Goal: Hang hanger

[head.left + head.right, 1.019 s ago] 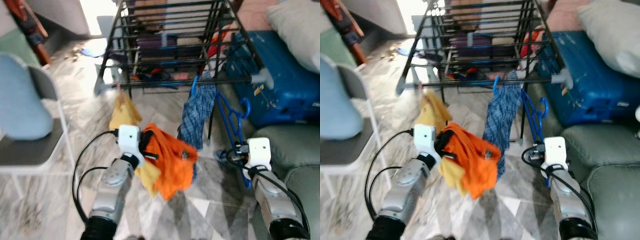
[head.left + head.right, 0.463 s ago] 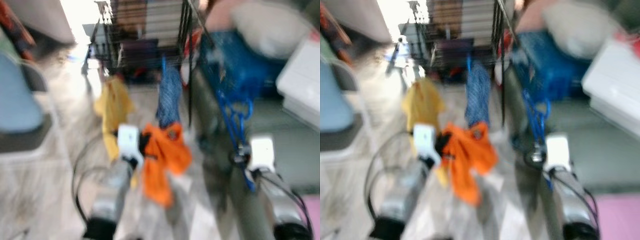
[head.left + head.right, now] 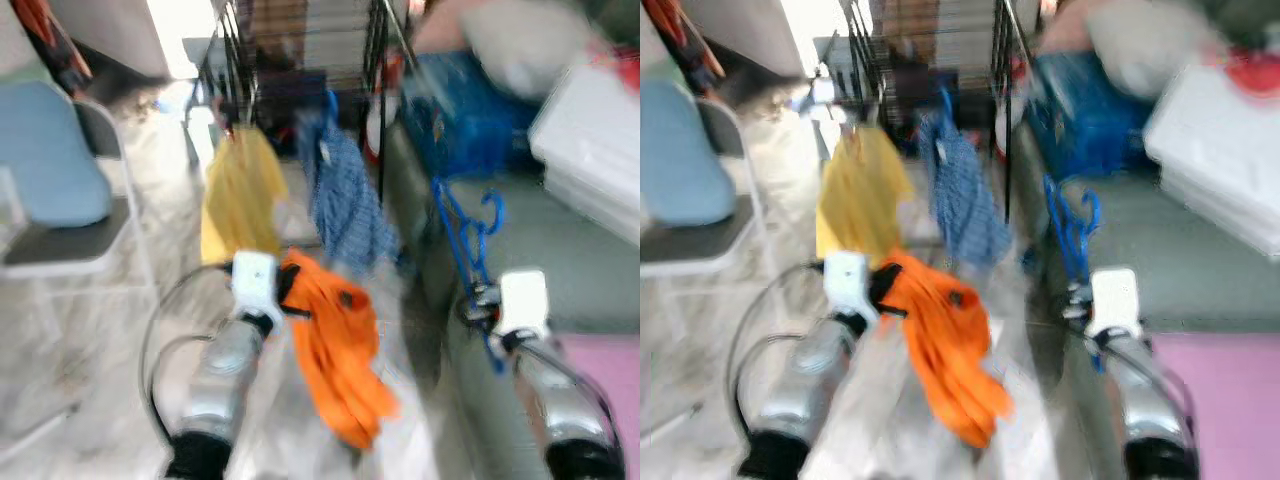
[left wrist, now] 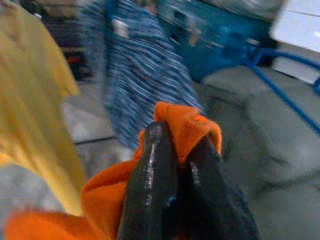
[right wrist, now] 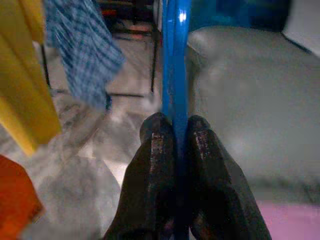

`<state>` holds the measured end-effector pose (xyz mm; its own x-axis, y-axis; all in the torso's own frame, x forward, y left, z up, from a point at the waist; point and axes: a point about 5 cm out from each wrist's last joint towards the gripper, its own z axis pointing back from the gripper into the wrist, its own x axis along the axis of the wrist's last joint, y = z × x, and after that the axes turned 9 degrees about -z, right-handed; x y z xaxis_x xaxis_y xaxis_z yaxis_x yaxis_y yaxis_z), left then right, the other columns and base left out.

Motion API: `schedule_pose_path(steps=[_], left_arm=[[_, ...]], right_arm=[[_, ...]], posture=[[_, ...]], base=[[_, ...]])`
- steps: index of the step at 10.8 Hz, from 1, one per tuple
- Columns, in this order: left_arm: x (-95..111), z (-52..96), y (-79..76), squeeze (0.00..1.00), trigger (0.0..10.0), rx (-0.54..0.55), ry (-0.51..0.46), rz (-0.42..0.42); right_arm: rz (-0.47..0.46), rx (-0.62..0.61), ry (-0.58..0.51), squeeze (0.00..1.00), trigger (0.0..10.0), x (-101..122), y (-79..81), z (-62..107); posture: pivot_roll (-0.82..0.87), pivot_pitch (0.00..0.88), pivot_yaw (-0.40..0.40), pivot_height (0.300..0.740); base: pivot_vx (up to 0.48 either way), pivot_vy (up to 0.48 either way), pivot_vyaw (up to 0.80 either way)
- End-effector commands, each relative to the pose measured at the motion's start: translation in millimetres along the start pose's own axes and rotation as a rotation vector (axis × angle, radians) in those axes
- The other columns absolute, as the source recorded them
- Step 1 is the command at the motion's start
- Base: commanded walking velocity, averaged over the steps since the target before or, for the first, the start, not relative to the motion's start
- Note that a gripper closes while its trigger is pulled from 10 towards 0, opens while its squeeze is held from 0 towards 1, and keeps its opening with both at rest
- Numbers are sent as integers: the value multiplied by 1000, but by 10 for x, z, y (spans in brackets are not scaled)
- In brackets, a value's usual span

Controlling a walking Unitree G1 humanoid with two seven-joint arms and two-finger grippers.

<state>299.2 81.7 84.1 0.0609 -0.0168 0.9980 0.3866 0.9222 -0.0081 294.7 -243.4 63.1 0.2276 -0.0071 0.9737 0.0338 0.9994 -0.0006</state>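
Holding 2 items, 1 per arm, with the drying rack (image 3: 300, 60) ahead.

- Right gripper (image 5: 175, 131): fingers closed tight on the shaft of the blue hanger (image 3: 468, 235), which rises from the grip with its hook uppermost, beside the grey sofa (image 3: 590, 270) and well short of the rack.
- Left gripper (image 4: 172, 150): fingers pinched shut on a fold of the orange garment (image 3: 335, 350), the rest of which hangs loose below the grip.
- Already on the rack: yellow garment (image 3: 240, 195) and blue checked garment (image 3: 345, 200), both hanging from its near end.

Risks, as judged:
- Head views are blurred, so the rack's rails are hard to place; a reach made now could send the hook past the rail.
- Grip sits low on a thin shaft; the hanger could twist between the fingers and turn its hook away from the rail.
- Orange garment's loose tail could catch on the hung clothes or on the hanger.

Room:
- Pale marbled floor (image 3: 120, 330).
- Light blue chair (image 3: 55, 170) to the left.
- Blue suitcase (image 3: 465, 120) and white storage boxes (image 3: 590, 150) to the right, with a pillow (image 3: 520, 50) above the suitcase.
- Raised surface: the grey sofa; the suitcase and boxes stand on it.
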Motion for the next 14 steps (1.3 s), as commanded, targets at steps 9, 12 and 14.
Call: schedule_pose_path(steps=[9,12,14], left_arm=[[67,-17,43,0,10000,10,-25,-21],[67,-17,43,0,10000,10,-25,-21],[186,-10,137,0,10000,-25,-128,107]], right_arm=[[-1,9,-12,0,10000,47,22,-15],[-1,9,-12,0,10000,47,22,-15],[19,41,-14,0,10000,55,67,-15]], posture=[[-206,0,55,740],[-206,0,55,740],[-219,0,58,740]], base=[[-353,0,0],[-352,0,0],[178,0,0]])
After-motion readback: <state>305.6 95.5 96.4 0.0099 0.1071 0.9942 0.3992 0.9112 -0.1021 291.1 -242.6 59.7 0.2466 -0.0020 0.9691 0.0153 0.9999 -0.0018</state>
